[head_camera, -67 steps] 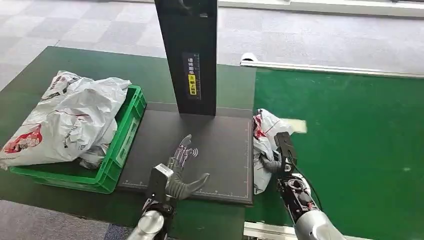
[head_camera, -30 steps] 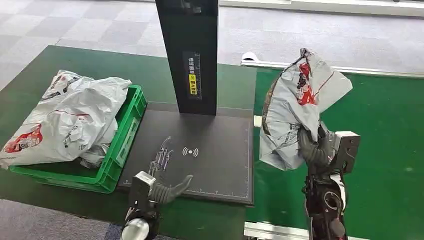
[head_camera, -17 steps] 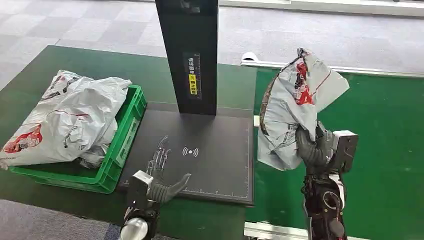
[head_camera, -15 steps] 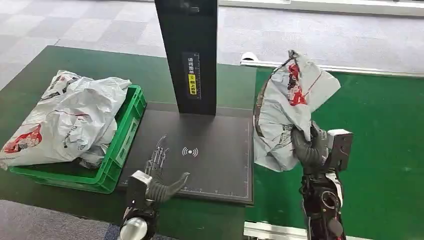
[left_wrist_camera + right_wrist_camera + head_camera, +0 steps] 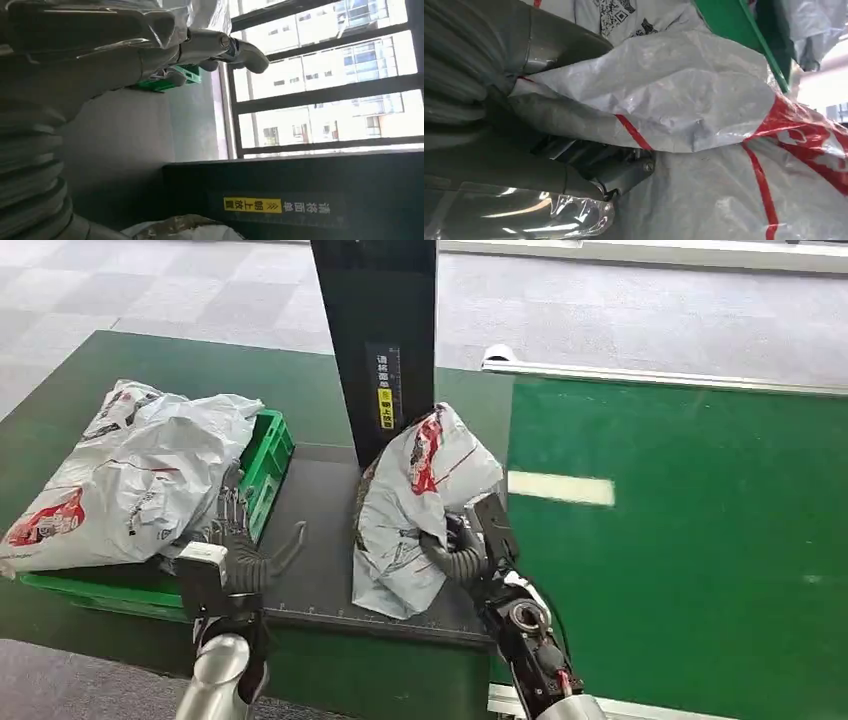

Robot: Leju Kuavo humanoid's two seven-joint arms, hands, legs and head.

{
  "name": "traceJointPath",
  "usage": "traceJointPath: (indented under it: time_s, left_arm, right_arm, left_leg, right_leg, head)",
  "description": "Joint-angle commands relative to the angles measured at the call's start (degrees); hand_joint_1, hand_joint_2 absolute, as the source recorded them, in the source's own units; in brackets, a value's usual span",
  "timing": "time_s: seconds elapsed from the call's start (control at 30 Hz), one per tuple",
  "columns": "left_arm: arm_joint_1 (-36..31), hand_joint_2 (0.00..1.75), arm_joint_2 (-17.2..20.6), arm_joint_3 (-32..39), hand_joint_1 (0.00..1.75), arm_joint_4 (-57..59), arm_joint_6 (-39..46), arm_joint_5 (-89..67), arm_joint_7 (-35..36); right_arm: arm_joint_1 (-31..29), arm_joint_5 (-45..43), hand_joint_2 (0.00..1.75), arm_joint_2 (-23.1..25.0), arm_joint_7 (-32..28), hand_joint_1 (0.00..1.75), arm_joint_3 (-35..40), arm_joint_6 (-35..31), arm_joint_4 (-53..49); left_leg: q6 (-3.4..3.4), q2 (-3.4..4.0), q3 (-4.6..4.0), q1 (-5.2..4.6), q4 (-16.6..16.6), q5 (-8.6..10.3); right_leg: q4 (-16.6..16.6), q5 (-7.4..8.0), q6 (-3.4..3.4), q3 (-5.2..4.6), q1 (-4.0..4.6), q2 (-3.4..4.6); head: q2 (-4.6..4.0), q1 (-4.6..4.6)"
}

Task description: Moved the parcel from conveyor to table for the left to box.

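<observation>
At the far left, a heap of crumpled grey plastic mail bags with red print [image 5: 130, 475] spilled over the left rim of a green slatted plastic crate [image 5: 262, 475], which sat on the dark green surface [image 5: 300, 375] with its right wall just beside the left edge of a flat black scanning mat [image 5: 318, 540]. The left hand [image 5: 238, 550] was raised near the crate's right wall, over the mat's left edge, fingers [image 5: 232, 510] spread and pointing up, thumb out to the right, holding nothing; in the left wrist view the same hand [image 5: 100, 60] showed its fingers apart. An open strip of mat lay between this hand and the parcel.

A tall black upright post with a yellow warning label [image 5: 385, 350] stood at the mat's far edge. Just in front of it, the parcel, a grey crumpled plastic mail bag with red markings [image 5: 415, 510], stood over the right half of the mat, its top close to the post's base and its lower end at the mat's near edge; whether it rested on the mat or hung just above could not be told. The right hand [image 5: 462, 550] gripped the parcel from its right side, fingers wrapped into the plastic; the right wrist view showed the hand [image 5: 514, 125] pressed into folds of the bag [image 5: 704, 125].

To the right, past the mat's right edge, the bright green conveyor belt [image 5: 700, 540] stretched wide and open, marked by a pale stripe [image 5: 560, 488], with a silver rail [image 5: 660, 378] along its far edge and grey tiled floor [image 5: 620, 310] beyond.
</observation>
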Motion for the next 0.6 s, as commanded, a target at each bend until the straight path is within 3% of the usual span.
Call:
traceJointPath:
  time_s: [0.03,0.6]
  left_arm:
    - [-0.8,1.75,0.6,2.7,0.0,-0.2,0.2,0.0,0.5]
    - [-0.8,1.75,0.6,3.0,0.0,-0.1,0.2,0.0,0.5]
  right_arm:
    - [-5.2,-0.7,1.75,0.0,0.5,1.75,5.9,1.0,9.2]
    - [-5.4,-0.9,1.75,0.0,0.5,1.75,6.3,0.8,9.0]
  left_leg:
    - [0.04,0.14,0.08,-0.02,0.0,-0.01]
    - [0.05,-0.02,0.09,-0.04,0.0,0.01]
  right_leg:
    - [0.0,0.04,0.0,0.03,-0.01,0.16]
    - [-0.1,0.03,0.0,0.06,-0.03,0.06]
  head:
    - [0.0,0.02]
    - [0.0,0.02]
